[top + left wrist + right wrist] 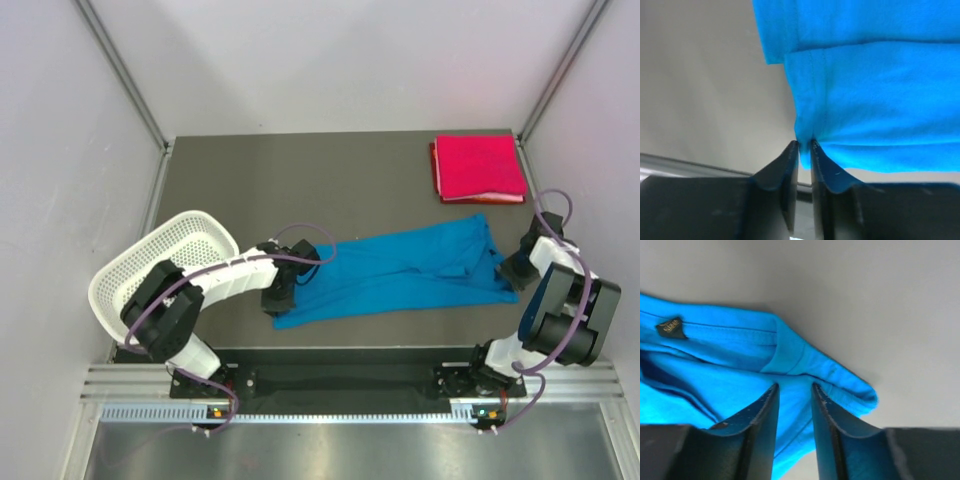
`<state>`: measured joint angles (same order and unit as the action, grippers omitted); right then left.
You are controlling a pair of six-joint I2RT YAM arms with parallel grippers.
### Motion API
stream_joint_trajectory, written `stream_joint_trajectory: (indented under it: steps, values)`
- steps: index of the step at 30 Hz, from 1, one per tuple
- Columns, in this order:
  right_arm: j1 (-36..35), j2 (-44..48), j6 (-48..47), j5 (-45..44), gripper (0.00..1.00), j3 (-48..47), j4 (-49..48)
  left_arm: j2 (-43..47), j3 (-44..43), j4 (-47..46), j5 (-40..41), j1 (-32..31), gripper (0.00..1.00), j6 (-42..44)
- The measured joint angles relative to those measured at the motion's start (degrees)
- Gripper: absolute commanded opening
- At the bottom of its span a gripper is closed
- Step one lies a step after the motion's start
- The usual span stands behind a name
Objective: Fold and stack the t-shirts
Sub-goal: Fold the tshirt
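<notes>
- Blue t-shirt lies stretched in a long, loosely folded band across the near half of the tabletop, between the two arms.
- Pink-red t-shirt sits folded square at the far right corner, well apart from the blue one.
- Left claw is almost closed, pinching a hemmed edge of the blue cloth, which puckers at the fingertips.
- Right claw stands partly apart over the collar end, blue cloth in the gap; whether it clamps that cloth I cannot tell.
- Risk: the left pinch takes only a thin bite at the very edge, so a pull could slip it free and let the fold fall open.
- Risk: if the two ends move unevenly, the layers may skew or bunch into a crooked fold.
- White mesh basket stands tipped at the left edge behind the left arm; no cloth shows in its visible part.
</notes>
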<state>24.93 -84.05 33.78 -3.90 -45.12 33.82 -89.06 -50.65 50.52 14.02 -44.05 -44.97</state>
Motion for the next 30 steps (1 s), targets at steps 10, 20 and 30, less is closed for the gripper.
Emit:
stream_joint_trajectory:
  steps: [10, 20, 30]
  values:
    - [-5.16, 7.34, -1.64, -0.35, 0.44, -3.74, 4.37, -0.20, -16.55, 5.75, 4.39, 0.02, 0.39, 4.96]
    - [-16.15, 11.47, 6.45, 5.25, 0.51, -0.92, 6.32, -1.01, -12.90, -7.63, -13.03, 11.82, 0.39, 15.10]
    - [-16.20, 12.09, 16.52, 7.50, 0.55, -0.28, 8.31, -5.84, -10.51, -11.04, -21.40, 15.82, 0.36, 20.68]
